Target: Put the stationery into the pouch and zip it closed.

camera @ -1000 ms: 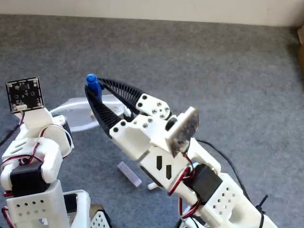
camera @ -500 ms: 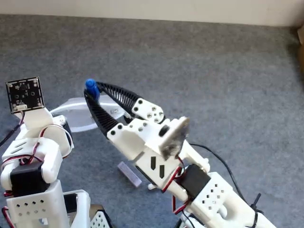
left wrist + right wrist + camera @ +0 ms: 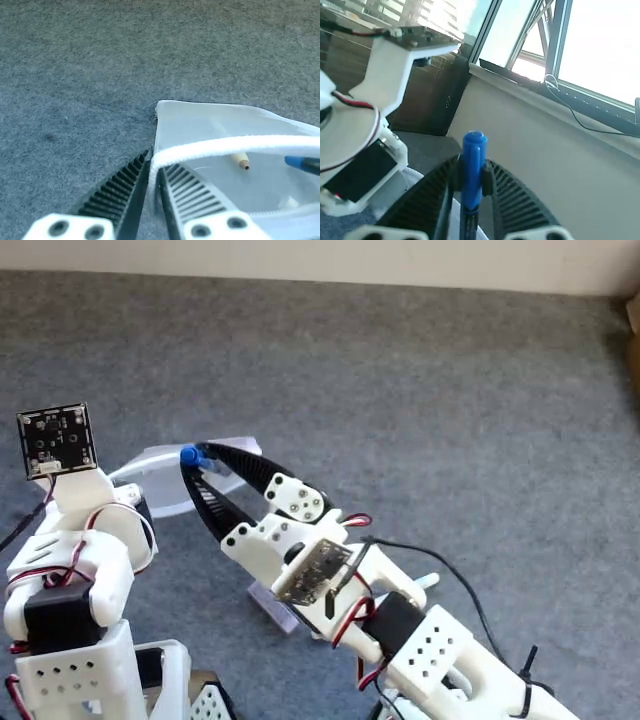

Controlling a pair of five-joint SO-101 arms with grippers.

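A translucent white pouch [image 3: 160,485] lies open on the grey carpet. My left gripper [image 3: 154,164] is shut on its zip rim [image 3: 225,145], holding the mouth up. Inside the pouch I see a pencil tip [image 3: 243,164] and the tip of a blue pen [image 3: 302,162]. My right gripper [image 3: 189,460] hangs over the pouch mouth, shut on the blue pen [image 3: 189,454]. The pen [image 3: 471,167] stands upright between that gripper's black fingers [image 3: 427,200], its lower end hidden.
A small lilac block [image 3: 272,606] lies on the carpet under the right arm [image 3: 400,630]. The left arm's body [image 3: 75,570] stands close beside the pouch. Open carpet [image 3: 450,390] stretches to the back and right.
My right gripper has dropped lower and pulled back over the pouch mouth, carrying the blue pen down with it. The left arm and pouch have stayed put.
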